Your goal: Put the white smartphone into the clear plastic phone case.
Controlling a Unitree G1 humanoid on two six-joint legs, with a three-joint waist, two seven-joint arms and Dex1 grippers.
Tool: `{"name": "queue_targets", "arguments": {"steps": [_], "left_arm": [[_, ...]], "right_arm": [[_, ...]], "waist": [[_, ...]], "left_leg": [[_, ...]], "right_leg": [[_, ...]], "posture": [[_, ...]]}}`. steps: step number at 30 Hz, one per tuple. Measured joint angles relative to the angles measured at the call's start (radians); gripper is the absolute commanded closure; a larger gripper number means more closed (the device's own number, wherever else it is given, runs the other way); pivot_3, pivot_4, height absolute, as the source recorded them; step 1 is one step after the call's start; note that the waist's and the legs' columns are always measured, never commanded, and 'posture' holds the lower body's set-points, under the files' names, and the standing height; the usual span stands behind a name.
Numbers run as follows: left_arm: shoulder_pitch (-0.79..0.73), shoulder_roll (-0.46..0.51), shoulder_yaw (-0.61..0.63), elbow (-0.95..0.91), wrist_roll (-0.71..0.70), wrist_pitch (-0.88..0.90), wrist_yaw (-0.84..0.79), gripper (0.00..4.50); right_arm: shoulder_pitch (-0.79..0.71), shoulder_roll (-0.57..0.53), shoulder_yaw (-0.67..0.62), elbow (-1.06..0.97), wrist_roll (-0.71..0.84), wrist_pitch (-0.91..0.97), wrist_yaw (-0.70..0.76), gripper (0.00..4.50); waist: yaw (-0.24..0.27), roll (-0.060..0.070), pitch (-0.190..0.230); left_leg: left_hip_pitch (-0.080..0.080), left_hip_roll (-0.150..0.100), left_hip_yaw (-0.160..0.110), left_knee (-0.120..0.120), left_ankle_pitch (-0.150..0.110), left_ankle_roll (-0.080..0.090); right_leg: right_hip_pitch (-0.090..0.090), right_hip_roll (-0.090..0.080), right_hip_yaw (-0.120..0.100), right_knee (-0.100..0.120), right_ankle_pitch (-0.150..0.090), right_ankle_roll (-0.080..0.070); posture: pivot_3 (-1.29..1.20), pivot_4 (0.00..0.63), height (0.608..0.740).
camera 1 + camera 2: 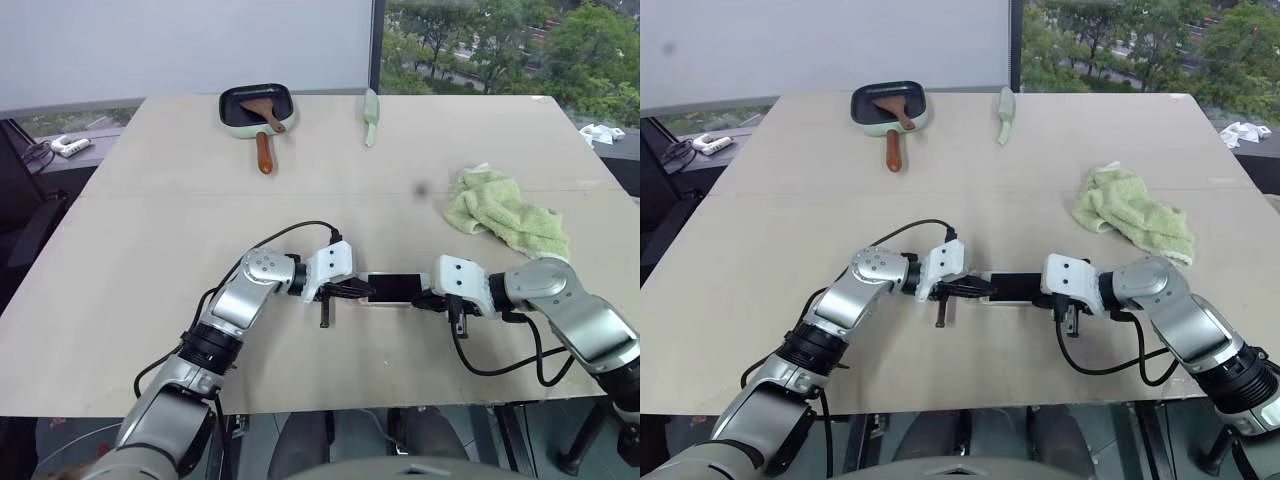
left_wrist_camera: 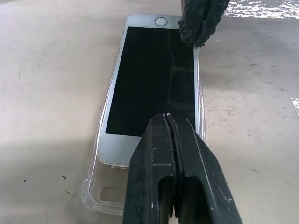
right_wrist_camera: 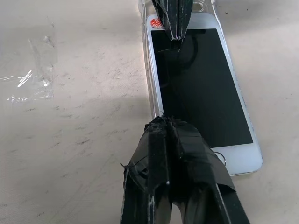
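The white smartphone (image 1: 392, 288) lies screen up on the table between my two grippers. It rests over the clear plastic phone case (image 2: 100, 196), slid along it, so one end of the case sticks out past the phone's end with the reddish mark (image 3: 155, 22). My left gripper (image 2: 170, 117) is shut, its tip over that end of the screen. My right gripper (image 3: 163, 120) is also shut, its taped tip touching the phone's long edge near the home button (image 2: 161, 20). Neither holds anything.
A green pan (image 1: 256, 106) with a wooden spatula and a pale green utensil (image 1: 371, 117) lie at the table's far side. A green towel (image 1: 505, 212) is bunched at the right. A scrap of clear film (image 3: 32, 79) lies beside the phone.
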Motion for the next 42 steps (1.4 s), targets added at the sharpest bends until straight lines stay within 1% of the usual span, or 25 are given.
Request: {"name": "queue_targets", "arguments": {"steps": [3,6,9,10,15,20,25,29,31,34,37,40,42], "left_arm": [[0.0,0.0,0.0,0.0,0.0,0.0,-0.001,4.5],[-0.001,0.0,0.0,0.0,0.0,0.0,-0.003,4.5],[-0.002,0.0,0.0,0.0,0.0,0.0,-0.003,4.5],[-0.002,-0.001,-0.001,0.0,0.0,-0.001,-0.003,4.5],[-0.003,-0.001,-0.001,0.0,0.0,-0.001,-0.004,4.5],[-0.003,-0.001,-0.005,0.002,0.0,-0.001,-0.004,4.5],[-0.004,-0.001,-0.006,0.006,0.001,-0.003,-0.005,4.5],[-0.006,0.0,-0.006,0.007,0.001,-0.009,-0.009,4.5],[-0.008,0.0,-0.006,0.008,0.001,-0.013,-0.01,4.5],[-0.008,-0.001,-0.007,0.009,0.001,-0.023,-0.01,4.5],[-0.007,-0.005,0.002,0.003,-0.003,-0.022,-0.008,4.5],[-0.001,-0.013,0.023,-0.042,-0.033,0.048,0.01,4.5],[0.001,-0.013,0.042,-0.089,-0.063,0.095,0.014,4.5]], "right_arm": [[0.0,0.014,-0.004,-0.001,0.003,0.01,-0.006,4.39],[-0.003,0.06,-0.019,-0.001,0.019,0.044,-0.033,4.39],[-0.014,0.109,-0.025,0.001,0.03,0.074,-0.07,4.39],[-0.017,0.143,-0.025,0.009,0.028,0.093,-0.102,4.39],[-0.017,0.196,-0.024,0.035,0.024,0.16,-0.168,4.39],[-0.024,0.134,0.014,-0.014,-0.001,0.195,-0.164,4.39],[-0.024,0.125,0.016,-0.022,0.0,0.2,-0.165,4.39],[-0.02,0.162,-0.036,-0.002,0.062,0.236,-0.167,4.39],[-0.019,0.154,-0.087,0.002,0.115,0.248,-0.145,4.39],[-0.02,0.101,-0.154,0.01,0.152,0.246,-0.116,4.39],[-0.02,0.021,-0.204,0.062,0.154,0.237,-0.1,4.39],[-0.018,-0.02,-0.216,0.089,0.155,0.218,-0.082,4.39],[-0.014,-0.029,-0.217,0.099,0.155,0.214,-0.074,4.39]], "waist": [[0.0,0.0,0.0],[0.0,0.0,0.0],[0.0,0.0,0.0],[0.0,0.0,0.0],[0.001,0.0,0.001],[0.002,0.0,0.0],[0.001,0.0,-0.002],[0.001,0.0,-0.002],[0.002,0.0,-0.001],[0.002,0.001,0.0],[0.002,0.001,0.0],[0.0,0.0,0.006],[-0.001,0.0,0.008]], "left_leg": [[0.0,0.0,0.0,0.0,0.0,0.0],[0.0,0.0,0.0,0.0,0.0,0.0],[0.0,0.0,0.0,0.0,0.0,0.0],[0.0,0.0,0.0,-0.001,0.0,0.0],[-0.001,0.0,0.0,-0.001,0.0,0.0],[0.0,0.0,0.0,-0.001,0.0,0.0],[0.0,0.0,0.0,-0.001,0.0,0.0],[0.0,0.0,0.0,-0.001,0.0,0.0],[-0.001,0.0,0.0,-0.002,0.0,0.001],[-0.001,0.0,0.0,-0.003,-0.001,0.001],[-0.001,0.0,0.0,-0.004,-0.001,0.001],[-0.003,0.0,0.0,-0.004,-0.001,0.001],[-0.01,0.0,0.0,-0.004,-0.001,0.001]], "right_leg": [[0.0,0.0,0.0,0.0,0.0,0.0],[0.0,0.0,0.0,0.0,0.0,0.0],[0.0,0.0,0.0,0.0,0.0,0.0],[0.0,0.0,0.0,0.0,0.0,0.0],[0.0,0.0,0.0,-0.001,0.0,0.0],[0.0,0.0,-0.001,-0.001,-0.001,-0.001],[0.001,0.0,-0.001,-0.002,-0.001,-0.001],[0.0,0.0,-0.001,-0.002,-0.001,-0.001],[0.0,-0.001,-0.001,-0.002,0.0,0.0],[0.0,-0.001,-0.001,-0.004,0.0,0.0],[0.0,-0.001,0.0,-0.005,0.0,0.0],[-0.002,-0.001,0.0,-0.004,0.001,0.001],[-0.01,-0.001,0.0,-0.003,0.001,0.002]], "posture": [[0.0,0.15,0.74],[0.0,0.15,0.74],[0.0,0.15,0.74],[0.0,0.15,0.74],[0.0,0.15,0.74],[0.0,0.15,0.74],[0.0,0.15,0.74],[0.0,0.15,0.74],[0.0,0.15,0.74],[0.0,0.15,0.74],[0.0,0.15,0.74],[0.0,0.15,0.74],[0.0,0.15,0.74]]}}
